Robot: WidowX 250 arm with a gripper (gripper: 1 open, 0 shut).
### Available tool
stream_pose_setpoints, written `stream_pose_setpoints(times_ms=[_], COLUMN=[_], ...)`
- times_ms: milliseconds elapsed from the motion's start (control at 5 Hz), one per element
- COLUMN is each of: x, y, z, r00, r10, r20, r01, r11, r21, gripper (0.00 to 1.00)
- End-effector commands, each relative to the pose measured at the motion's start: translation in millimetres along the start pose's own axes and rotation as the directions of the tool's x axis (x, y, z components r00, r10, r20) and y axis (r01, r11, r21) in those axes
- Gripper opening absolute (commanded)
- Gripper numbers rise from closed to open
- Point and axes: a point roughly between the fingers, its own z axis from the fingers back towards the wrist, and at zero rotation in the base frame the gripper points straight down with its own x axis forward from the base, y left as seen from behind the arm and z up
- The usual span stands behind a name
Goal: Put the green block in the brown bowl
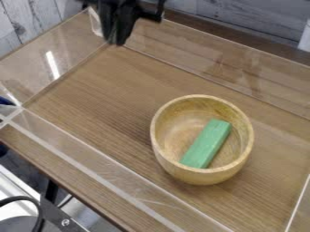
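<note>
The green block point(208, 143) lies flat inside the brown bowl point(169, 122), slanting from upper right to lower left across its floor. The bowl stands on the wooden table toward the right. My gripper point(118, 34) hangs at the top left of the view, far from the bowl, pointing down. Its black fingers are pressed together with nothing between them.
A clear plastic wall point(72, 149) rims the wooden table point(97, 91) on the left and front. A small clear plastic bracket point(97, 23) stands at the back left, right beside the gripper.
</note>
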Motion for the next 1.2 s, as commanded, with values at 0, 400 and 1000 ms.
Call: stream_pose_setpoints(times_ms=[0,400,1000], x=[-8.8,-2.6,27.0], y=[11,18,24], z=[-20.8,-55.1,-85.8], r00=[1.0,0.998,0.994], r10=[0.005,0.035,0.075], r20=[-0.014,-0.056,-0.079], r01=[-0.005,-0.036,-0.078], r11=[1.0,0.999,0.996], r21=[-0.019,-0.027,-0.042], gripper=[0.0,0.0,0.0])
